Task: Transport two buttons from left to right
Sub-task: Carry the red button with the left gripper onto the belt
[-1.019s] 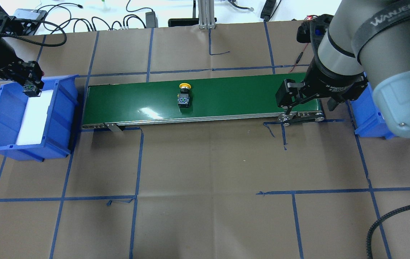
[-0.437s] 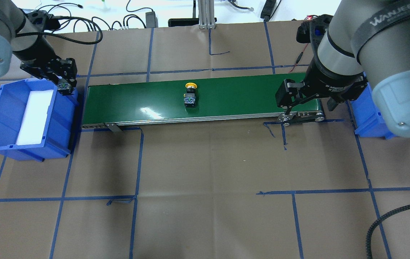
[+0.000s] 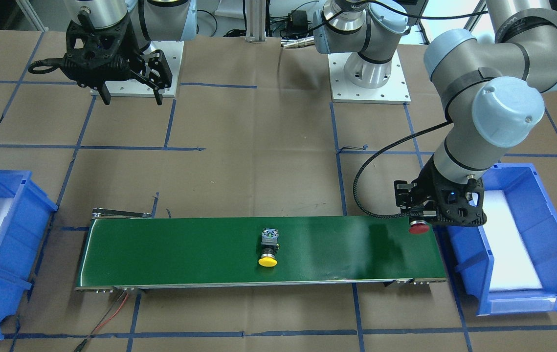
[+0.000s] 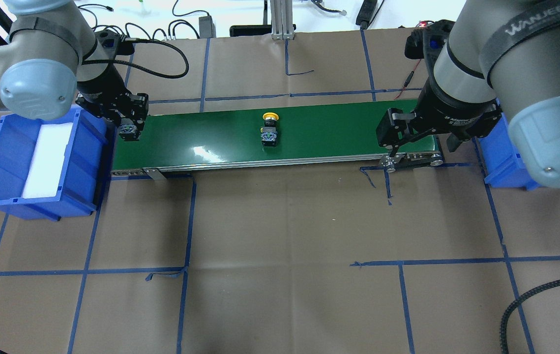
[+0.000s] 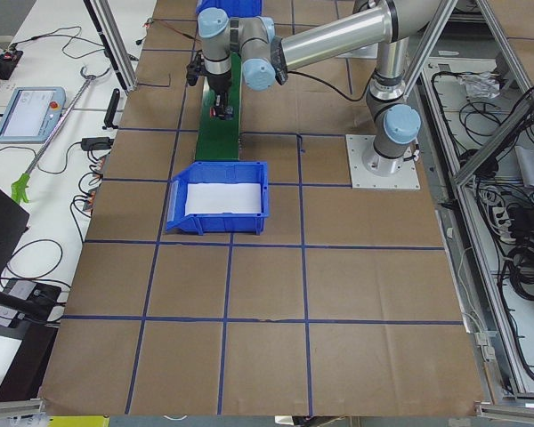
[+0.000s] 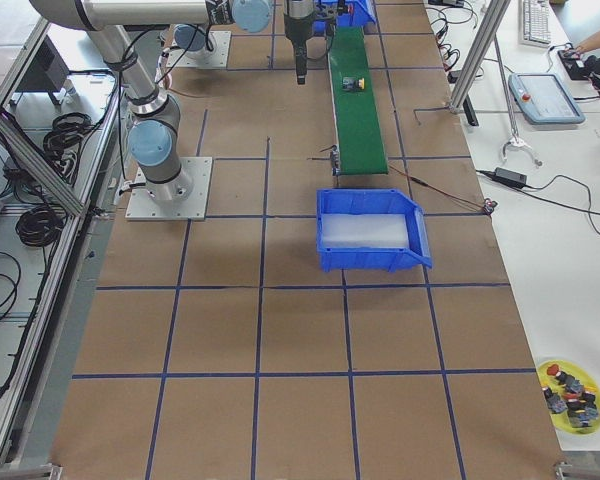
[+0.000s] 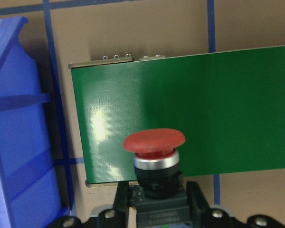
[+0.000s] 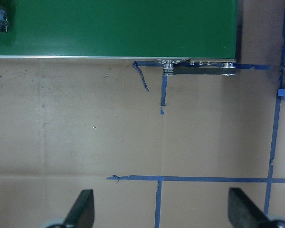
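The left gripper (image 4: pixel 129 131) is clamped on the black body of the red button (image 7: pixel 154 142), with the cap pointing away from the wrist. It holds the button over the left end of the belt (image 4: pixel 186 129), just beside the left bin (image 4: pixel 88 147). The yellow button (image 4: pixel 269 130) lies on its side at mid-belt, well apart from both grippers, while the right gripper (image 8: pixel 161 213) hovers over the table beside the belt's right end, fingers spread wide around nothing.
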`<action>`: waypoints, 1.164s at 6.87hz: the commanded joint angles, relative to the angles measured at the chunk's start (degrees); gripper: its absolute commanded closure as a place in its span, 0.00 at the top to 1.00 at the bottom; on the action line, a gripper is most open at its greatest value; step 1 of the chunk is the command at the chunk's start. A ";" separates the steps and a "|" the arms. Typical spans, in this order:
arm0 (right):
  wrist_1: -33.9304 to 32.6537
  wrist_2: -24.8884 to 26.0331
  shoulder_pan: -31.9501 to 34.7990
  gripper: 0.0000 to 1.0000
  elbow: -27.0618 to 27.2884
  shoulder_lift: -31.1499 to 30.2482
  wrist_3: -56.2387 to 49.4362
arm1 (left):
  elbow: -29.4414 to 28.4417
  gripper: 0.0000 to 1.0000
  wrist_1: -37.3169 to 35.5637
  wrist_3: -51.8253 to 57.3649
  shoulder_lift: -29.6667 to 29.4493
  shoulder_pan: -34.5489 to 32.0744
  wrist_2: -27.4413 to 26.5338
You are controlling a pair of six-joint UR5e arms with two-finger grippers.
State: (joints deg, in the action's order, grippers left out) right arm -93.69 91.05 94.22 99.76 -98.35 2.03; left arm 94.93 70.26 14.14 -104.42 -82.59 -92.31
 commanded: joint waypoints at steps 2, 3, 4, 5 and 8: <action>0.00 0.00 0.00 1.00 0.00 0.00 -0.01 | 2.19 0.14 -7.86 5.19 -3.68 1.11 -0.15; 0.00 0.00 0.00 1.00 0.00 0.00 0.08 | 2.19 0.14 -8.91 5.28 -4.99 1.81 -0.06; 0.00 0.00 0.00 1.00 0.00 0.00 0.08 | 2.19 0.14 -10.66 5.19 -6.57 1.91 -0.06; 0.00 0.00 0.00 1.00 0.00 0.00 -0.01 | 2.19 0.14 -12.24 4.84 -7.98 1.91 -0.06; 0.00 0.00 0.00 1.00 0.18 0.00 -0.01 | 2.37 0.14 -12.52 -0.95 -8.61 1.73 0.02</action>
State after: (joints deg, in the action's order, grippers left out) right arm -93.69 91.05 94.22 99.87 -98.35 2.05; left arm 97.22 57.79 15.02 -112.83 -80.77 -92.37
